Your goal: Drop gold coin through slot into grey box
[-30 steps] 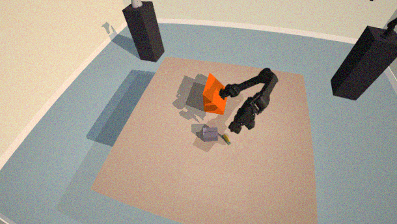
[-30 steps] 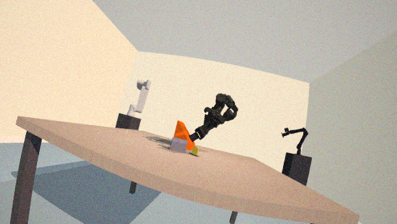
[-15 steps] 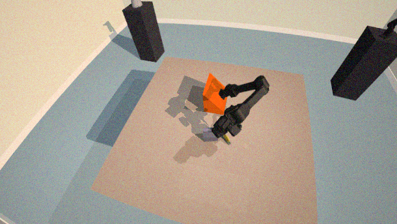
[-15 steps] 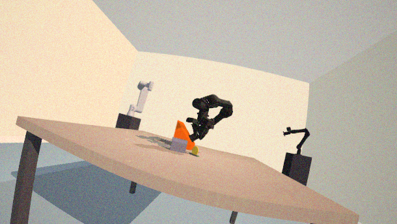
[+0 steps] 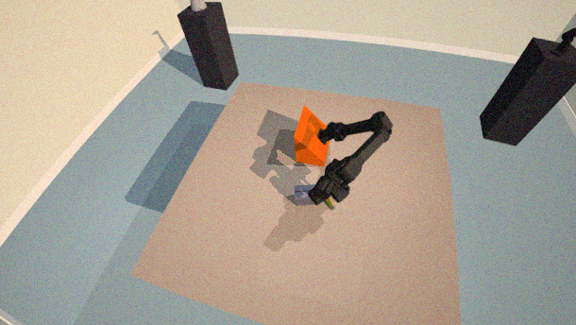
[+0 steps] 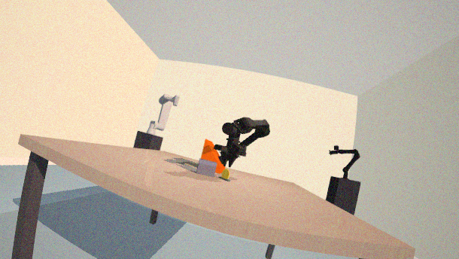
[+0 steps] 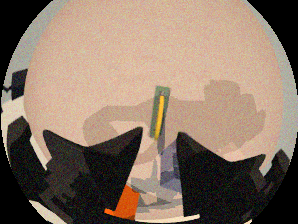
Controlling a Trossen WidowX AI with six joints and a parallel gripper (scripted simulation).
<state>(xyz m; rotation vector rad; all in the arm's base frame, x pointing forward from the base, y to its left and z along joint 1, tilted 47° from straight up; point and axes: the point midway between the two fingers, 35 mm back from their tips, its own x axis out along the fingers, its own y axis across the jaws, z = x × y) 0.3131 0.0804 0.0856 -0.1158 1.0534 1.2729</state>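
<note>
The fingers are hovering half-parted and grasping nothing above the coin [image 7: 160, 115], which is standing in its green holder [image 7: 164, 92] just beside the grey box [image 6: 206, 167] on the counter [image 6: 113, 166].

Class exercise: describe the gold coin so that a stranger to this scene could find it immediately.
Start at the orange block mid-table, then drop to the small grey box in front. Beside it the coin stands on edge in a dark-green holder, the only yellow thing there.
</note>
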